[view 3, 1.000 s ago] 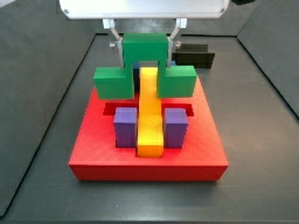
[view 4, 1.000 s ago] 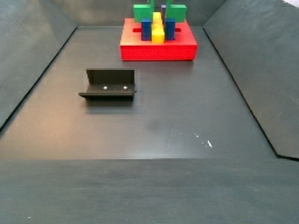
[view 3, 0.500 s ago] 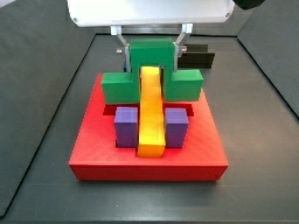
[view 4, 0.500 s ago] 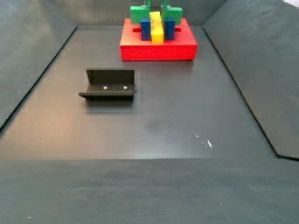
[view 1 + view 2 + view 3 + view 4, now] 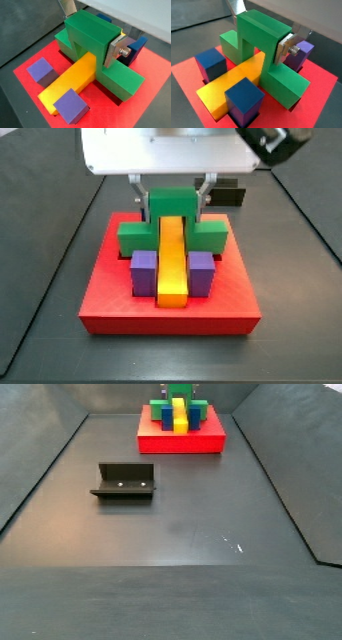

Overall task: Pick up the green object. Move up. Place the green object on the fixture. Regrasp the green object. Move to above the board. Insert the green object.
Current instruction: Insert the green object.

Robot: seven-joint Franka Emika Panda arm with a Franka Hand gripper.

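The green object (image 5: pixel 171 210) is a bridge-shaped piece straddling the middle of the long yellow bar (image 5: pixel 170 263) on the red board (image 5: pixel 171 310). Its two feet hang just above the board on either side of the bar. My gripper (image 5: pixel 173 194) hangs right above the board, shut on the green object's raised middle. In both wrist views a silver finger (image 5: pixel 114 50) (image 5: pixel 282 50) presses flat against the green object (image 5: pixel 90 31) (image 5: pixel 260 34). The fixture (image 5: pixel 124 481) stands apart on the dark floor, far from the board (image 5: pixel 181 442).
Two purple blocks (image 5: pixel 143 270) (image 5: pixel 201 270) flank the near part of the yellow bar. Blue blocks (image 5: pixel 211 63) (image 5: pixel 244 96) stand on the board beside the green piece. Dark walls enclose the floor (image 5: pixel 174 534) on both sides.
The gripper has come down with the green object, which now sits lower over the yellow bar, its feet nearer the board. The grip has not changed.
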